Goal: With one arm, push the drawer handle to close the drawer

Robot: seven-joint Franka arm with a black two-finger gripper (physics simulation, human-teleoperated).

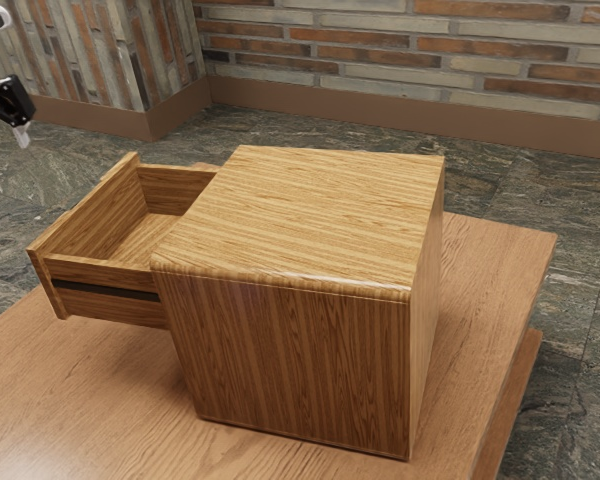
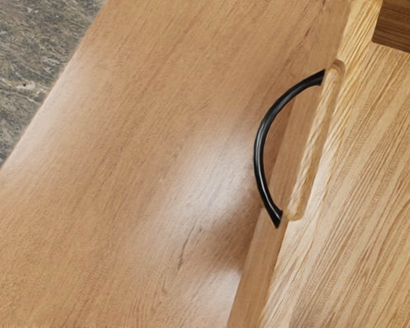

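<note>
And here's the gripper (image 1: 22, 134), apart from the black handle (image 2: 261, 140), clenched or released I can't tell, while the drawer (image 1: 100, 272) juts out of its cabinet (image 1: 300, 350) on the worktop (image 1: 70, 400)!

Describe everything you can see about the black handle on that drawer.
The handle is a slim, smooth black bar bent into a bow, with a faint sheen, perhaps metal or plastic. Its two slightly flared ends meet the wooden drawer front, beside a scooped edge, and its middle arches outward. The drawer it belongs to stands open. Apart from that front, nothing visibly touches it; the gripper is well away.
</note>
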